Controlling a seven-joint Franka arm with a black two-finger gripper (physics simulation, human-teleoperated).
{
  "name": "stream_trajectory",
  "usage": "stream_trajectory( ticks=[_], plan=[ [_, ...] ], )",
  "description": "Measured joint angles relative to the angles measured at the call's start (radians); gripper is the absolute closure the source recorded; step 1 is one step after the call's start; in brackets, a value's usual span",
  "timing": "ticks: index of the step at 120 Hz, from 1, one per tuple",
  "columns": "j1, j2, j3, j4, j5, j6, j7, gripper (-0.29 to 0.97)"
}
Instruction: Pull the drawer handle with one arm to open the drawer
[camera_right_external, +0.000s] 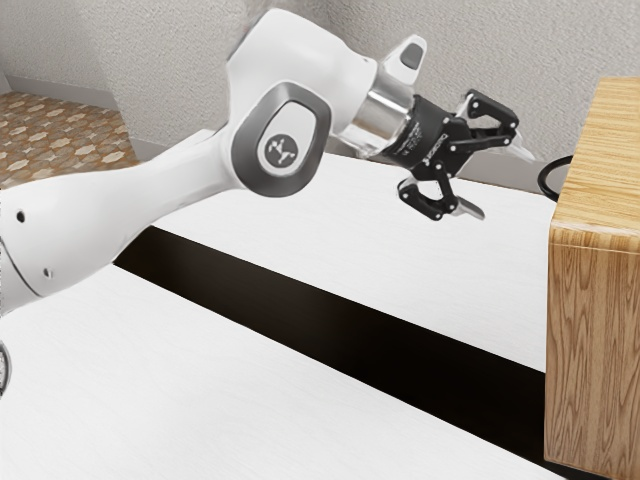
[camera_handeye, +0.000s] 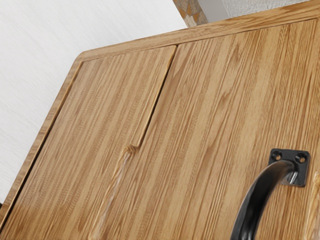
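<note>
Plainly wide open at the black gripper (camera_right_external: 490, 175): grips nothing, touches nothing, hangs in the air. Just ahead of the fingertips, not yet reached, lies the black drawer handle (camera_right_external: 552, 176) on the front of a wooden cabinet (camera_right_external: 595, 300). Seen from the wrist, faces a grained wood panel (camera_handeye: 210, 125) carrying the handle's curved bar and its two-screw mounting plate (camera_handeye: 289, 165). Below the gripper, spreads a white table (camera_right_external: 300, 420) crossed by a black band (camera_right_external: 330, 310). Far behind, shows patterned floor (camera_right_external: 60, 125) and a pale speckled wall (camera_right_external: 150, 40). Bears a dark emblem (camera_right_external: 280, 148) on the arm joint; print on the gripper body too small to read.
</note>
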Motion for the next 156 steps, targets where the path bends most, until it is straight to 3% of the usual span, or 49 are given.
stream_trajectory(
  ticks=[27, 106, 156],
  plan=[
    [-0.068, -0.008, 0.038, 0.029, 0.001, 0.023, -0.031, 0.11],
    [-0.080, -0.009, 0.061, 0.020, -0.012, 0.034, -0.087, 0.38],
    [-0.072, 0.000, 0.061, 0.027, -0.012, 0.031, -0.105, 0.69]
  ],
)
